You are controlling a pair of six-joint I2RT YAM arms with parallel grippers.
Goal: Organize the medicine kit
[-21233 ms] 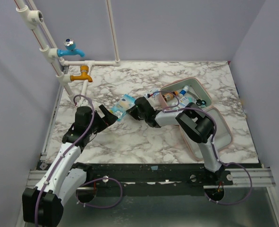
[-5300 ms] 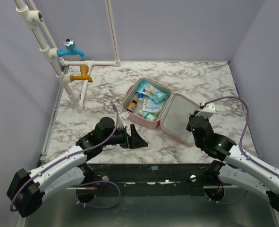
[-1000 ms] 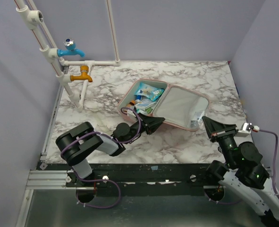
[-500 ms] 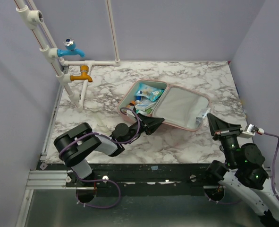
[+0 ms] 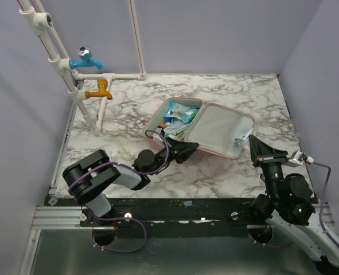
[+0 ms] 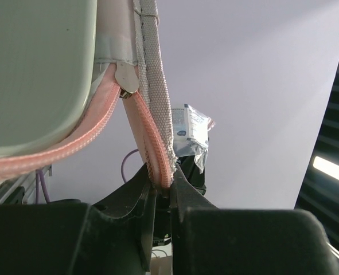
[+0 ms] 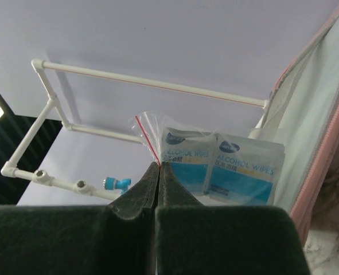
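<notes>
Currently left jaws are pinching the pink zipper edge (image 6: 146,140) of the open medicine kit (image 5: 215,129); right jaws are clamping a bag of alcohol wipes (image 7: 226,171).

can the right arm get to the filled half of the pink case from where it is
Probably yes. The right hand, shut on a clear bag of blue-white alcohol wipes, sits by the open lid of the pink soft medicine case. Nothing but the bag stands above that lid, and the left hand pinches the near rim.
</notes>
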